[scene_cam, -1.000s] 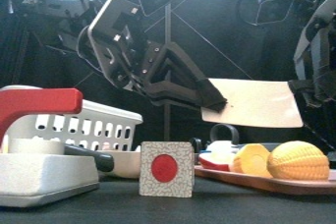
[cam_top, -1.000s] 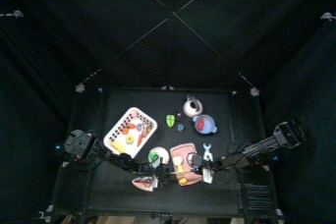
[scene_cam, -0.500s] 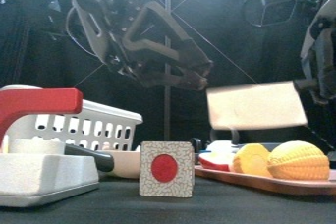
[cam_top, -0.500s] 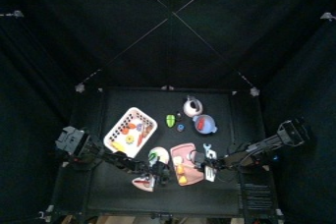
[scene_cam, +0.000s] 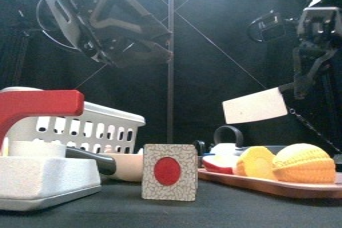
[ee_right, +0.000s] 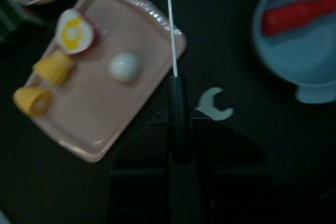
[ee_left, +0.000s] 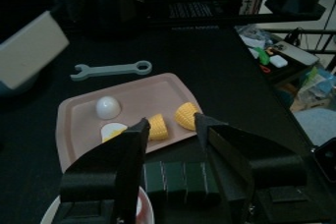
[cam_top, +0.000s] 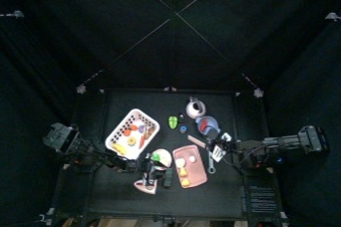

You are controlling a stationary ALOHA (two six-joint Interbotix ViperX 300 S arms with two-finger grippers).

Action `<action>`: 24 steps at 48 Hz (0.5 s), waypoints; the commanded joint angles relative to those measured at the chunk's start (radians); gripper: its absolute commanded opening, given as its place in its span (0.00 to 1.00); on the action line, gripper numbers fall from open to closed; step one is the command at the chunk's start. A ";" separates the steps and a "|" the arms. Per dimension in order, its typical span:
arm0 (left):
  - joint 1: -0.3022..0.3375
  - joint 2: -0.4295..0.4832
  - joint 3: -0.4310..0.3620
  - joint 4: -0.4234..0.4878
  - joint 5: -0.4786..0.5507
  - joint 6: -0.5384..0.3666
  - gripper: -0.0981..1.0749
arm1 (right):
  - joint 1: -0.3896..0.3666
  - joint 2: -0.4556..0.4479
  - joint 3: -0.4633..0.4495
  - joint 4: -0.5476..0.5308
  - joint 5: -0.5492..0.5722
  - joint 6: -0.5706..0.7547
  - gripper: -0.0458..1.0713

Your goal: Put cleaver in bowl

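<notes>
Beside the pink tray (ee_right: 112, 90), the right gripper (ee_right: 172, 120) is clamping the cleaver (scene_cam: 257, 106) by its handle, so the pickup looks done while the carry and the drop are both outstanding. In the front view the pale blade is hanging in the air at about 3 o'clock from the white slatted basket (scene_cam: 83, 132), clear of the table. The bowl (ee_right: 305, 46), bluish-grey and already holding something red, is sitting at roughly 1 o'clock from the tray in the overhead view; from the right wrist camera the blade edge is running over the tray, not yet over the bowl. The left gripper (ee_left: 168, 135) is hovering with its jaws spread and empty beside the tray, near the egg and yellow food pieces, with a wrench (ee_left: 113, 69) on the far side. From the front, the bowl is hidden behind nearer clutter, and from overhead the cleaver shows as a small pale strip.
</notes>
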 commanded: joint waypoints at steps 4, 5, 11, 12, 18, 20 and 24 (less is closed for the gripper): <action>-0.006 -0.011 -0.008 0.000 -0.011 0.002 0.77 | -0.126 -0.011 0.026 -0.017 0.000 -0.003 0.43; -0.005 -0.012 -0.008 0.000 -0.011 0.002 0.77 | -0.141 -0.011 0.032 -0.018 0.000 -0.003 0.43; -0.005 -0.011 -0.008 0.000 -0.011 0.002 0.77 | -0.222 -0.009 0.081 -0.018 -0.028 -0.009 0.44; -0.005 -0.011 -0.008 0.000 -0.011 0.002 0.77 | -0.230 -0.009 0.092 -0.018 -0.038 -0.011 0.44; -0.006 -0.011 -0.006 0.000 -0.011 0.002 0.77 | -0.247 -0.011 0.130 -0.029 -0.109 -0.008 0.44; -0.005 -0.011 -0.006 0.000 -0.011 0.002 0.77 | -0.249 -0.012 0.135 -0.029 -0.129 -0.008 0.44; -0.005 -0.011 -0.006 0.000 -0.011 0.002 0.77 | -0.264 -0.012 0.138 -0.031 -0.158 -0.008 0.46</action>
